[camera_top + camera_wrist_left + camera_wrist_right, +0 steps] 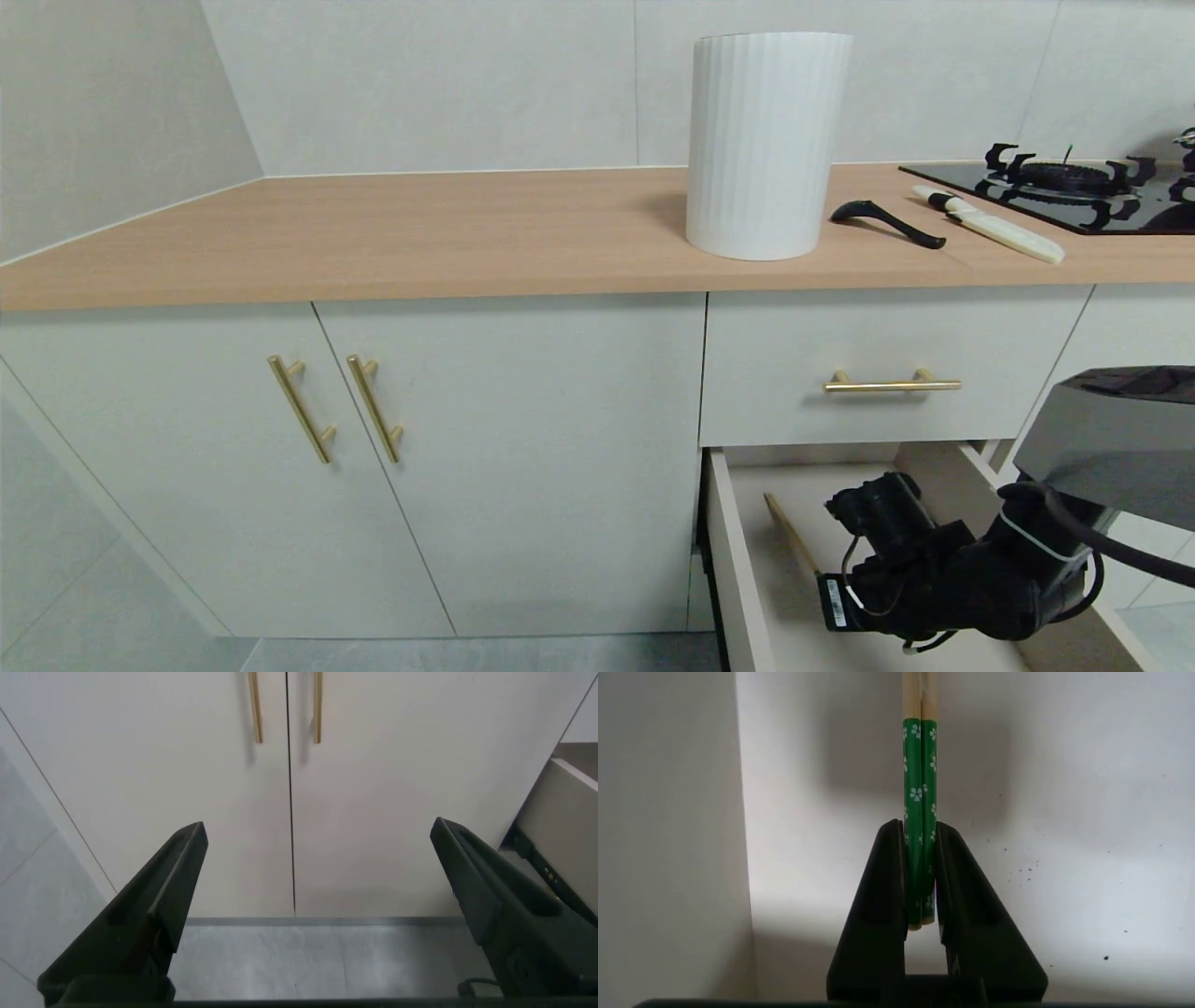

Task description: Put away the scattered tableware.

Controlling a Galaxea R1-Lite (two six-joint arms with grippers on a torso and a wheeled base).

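Home kitchen, wooden countertop (373,233), gas hob (1074,187), cabinets (420,448)

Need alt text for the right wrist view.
The right gripper is shut on a pair of chopsticks, green with white flowers at the held end and bare wood beyond. Behind them is the pale drawer floor, with a drawer wall alongside.

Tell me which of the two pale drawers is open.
The lower drawer: it is pulled out, with the right gripper holding green-patterned wooden chopsticks inside it. The upper drawer with the brass handle is shut.
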